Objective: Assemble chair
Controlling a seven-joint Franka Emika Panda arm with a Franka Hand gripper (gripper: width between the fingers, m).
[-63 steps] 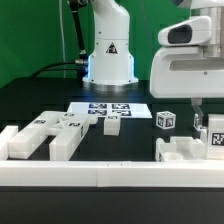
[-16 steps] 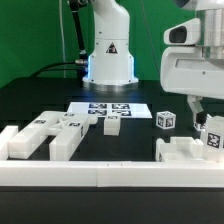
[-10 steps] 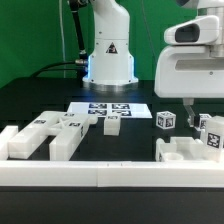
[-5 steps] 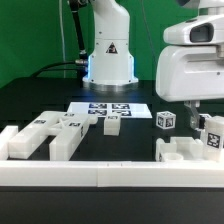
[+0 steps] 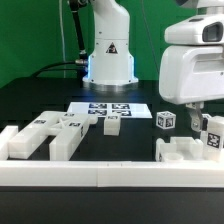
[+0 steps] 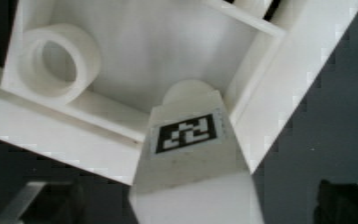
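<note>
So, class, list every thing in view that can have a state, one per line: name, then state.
Gripper: low over the post, fingers apart, no grip seen.
Post: upright on the slab.
Slab: flat on the table.
Cube: alone, tag facing the exterior view.
Left part: one joined piece, lying flat.
Block: loose by the marker board.
Marker board: flat on the table.
</note>
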